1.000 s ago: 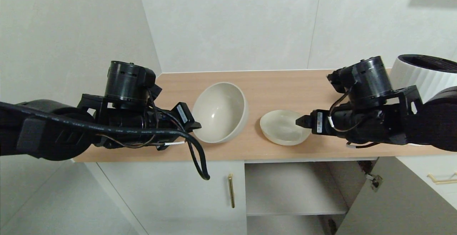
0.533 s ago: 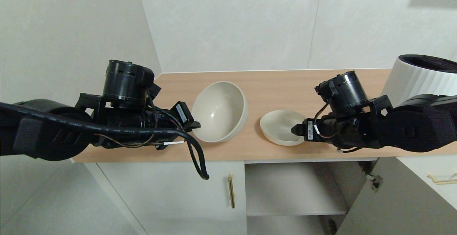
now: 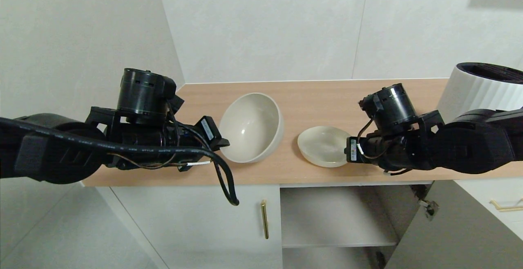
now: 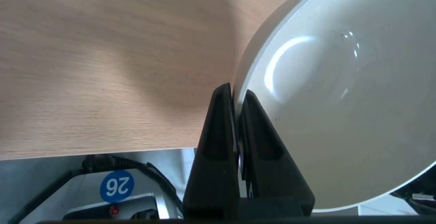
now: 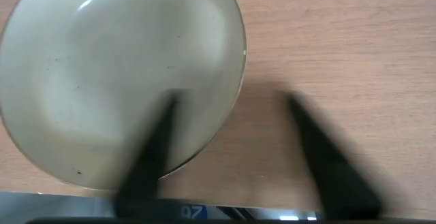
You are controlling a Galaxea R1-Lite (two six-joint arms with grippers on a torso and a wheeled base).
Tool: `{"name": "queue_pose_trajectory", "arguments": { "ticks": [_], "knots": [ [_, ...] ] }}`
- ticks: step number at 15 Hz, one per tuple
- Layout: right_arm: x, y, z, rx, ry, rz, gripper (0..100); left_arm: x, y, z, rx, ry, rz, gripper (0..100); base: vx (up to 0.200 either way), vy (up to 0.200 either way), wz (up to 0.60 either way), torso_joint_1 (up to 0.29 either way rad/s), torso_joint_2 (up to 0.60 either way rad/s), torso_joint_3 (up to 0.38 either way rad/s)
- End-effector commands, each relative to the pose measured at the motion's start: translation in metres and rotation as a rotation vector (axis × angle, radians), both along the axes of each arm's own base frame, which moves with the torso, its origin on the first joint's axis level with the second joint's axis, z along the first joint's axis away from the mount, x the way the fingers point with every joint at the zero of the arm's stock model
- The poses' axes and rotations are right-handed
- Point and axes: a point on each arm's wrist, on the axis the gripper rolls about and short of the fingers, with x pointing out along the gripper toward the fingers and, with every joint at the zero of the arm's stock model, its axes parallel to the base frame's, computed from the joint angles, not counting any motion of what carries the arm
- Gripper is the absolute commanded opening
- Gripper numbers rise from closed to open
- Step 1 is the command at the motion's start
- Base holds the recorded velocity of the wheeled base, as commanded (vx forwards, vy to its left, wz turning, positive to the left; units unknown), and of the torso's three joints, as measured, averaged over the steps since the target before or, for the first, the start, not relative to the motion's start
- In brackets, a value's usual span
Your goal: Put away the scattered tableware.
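Pinching the bowl [image 3: 252, 128] with your left tool [image 4: 236, 97], next close the spread right tool [image 5: 230, 105] over the neighbouring dish [image 3: 320, 144].

White ribbed container [image 3: 479, 87] at the right end of the wooden countertop [image 3: 318, 97], open cabinet [image 3: 331, 219] beneath.

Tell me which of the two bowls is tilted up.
The larger cream bowl, gripped at its rim by the left gripper; the smaller cream bowl sits flat on the counter.
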Motion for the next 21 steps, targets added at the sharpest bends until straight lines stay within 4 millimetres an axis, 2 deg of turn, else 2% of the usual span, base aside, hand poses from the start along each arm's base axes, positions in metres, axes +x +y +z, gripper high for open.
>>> {"name": "queue_pose_trajectory", "arguments": {
  "ticks": [1, 4, 7, 10, 13, 15, 17, 21],
  "knots": [
    [0.000, 0.000, 0.001, 0.003, -0.003, 0.001, 0, 0.000, 0.000, 0.000, 0.000, 0.001, 0.000, 0, 0.000, 0.000, 0.00, 0.000, 0.00, 0.000],
    [-0.002, -0.001, 0.004, 0.008, -0.010, 0.000, 0, -0.001, 0.000, 0.001, 0.000, -0.001, 0.000, 0, 0.000, 0.000, 0.00, 0.000, 0.00, 0.000],
    [-0.015, -0.008, 0.022, 0.034, -0.043, 0.007, 0, -0.006, 0.002, 0.007, -0.001, -0.018, -0.005, 0, 0.000, 0.000, 0.00, 0.000, 0.00, 0.000],
    [-0.046, -0.023, 0.045, 0.065, -0.036, 0.061, 0, -0.022, 0.010, 0.023, 0.006, -0.039, -0.009, 0, 0.000, 0.000, 0.00, 0.000, 0.00, 0.000],
    [-0.080, -0.037, 0.062, 0.131, 0.060, 0.209, 0, -0.044, 0.021, 0.024, 0.108, -0.051, -0.066, 0, 0.000, 0.000, 0.00, 0.000, 0.00, 0.000],
    [-0.092, -0.042, 0.064, 0.130, 0.097, 0.238, 0, -0.056, 0.026, 0.025, 0.164, -0.064, -0.104, 0, 0.000, 0.000, 0.00, 0.000, 0.00, 0.000],
    [-0.110, -0.052, 0.053, 0.110, 0.139, 0.252, 0, -0.076, 0.034, 0.028, 0.261, -0.062, -0.177, 0, 0.000, 0.000, 0.00, 0.000, 0.00, 0.000],
    [-0.113, -0.054, 0.044, 0.080, 0.160, 0.270, 0, -0.104, 0.035, 0.029, 0.368, -0.021, -0.307, 0, 0.000, 0.000, 0.00, 0.000, 0.00, 0.000]
  ]
}}
